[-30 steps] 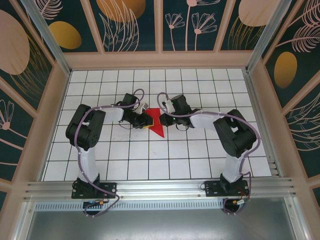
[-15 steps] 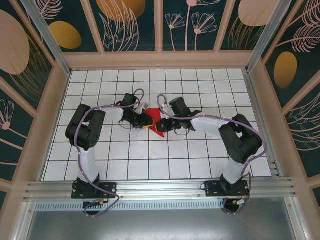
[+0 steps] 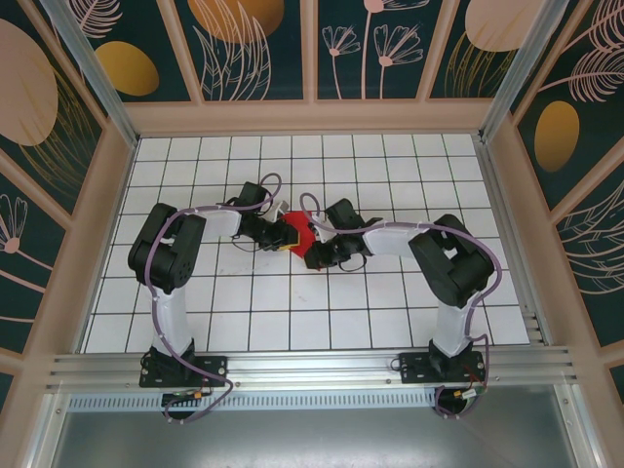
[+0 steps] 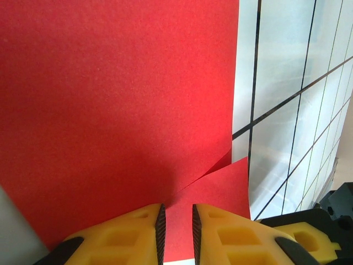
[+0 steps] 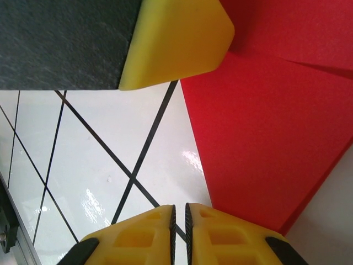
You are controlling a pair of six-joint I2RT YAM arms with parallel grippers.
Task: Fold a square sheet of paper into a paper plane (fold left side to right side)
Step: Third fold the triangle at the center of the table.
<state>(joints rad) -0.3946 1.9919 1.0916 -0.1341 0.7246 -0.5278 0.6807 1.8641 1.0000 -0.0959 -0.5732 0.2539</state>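
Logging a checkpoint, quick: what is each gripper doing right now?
Left gripper: closed on the paper.
Right gripper: closed at the paper's edge; grip unclear.

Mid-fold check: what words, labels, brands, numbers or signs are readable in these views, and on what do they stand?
None can be read.
The red sheet of paper is plain and unmarked.
The white gridded table bears only black lines.
The wall panels carry only plant patterns.
The small parts at the left arm's base are too small to show any marking.
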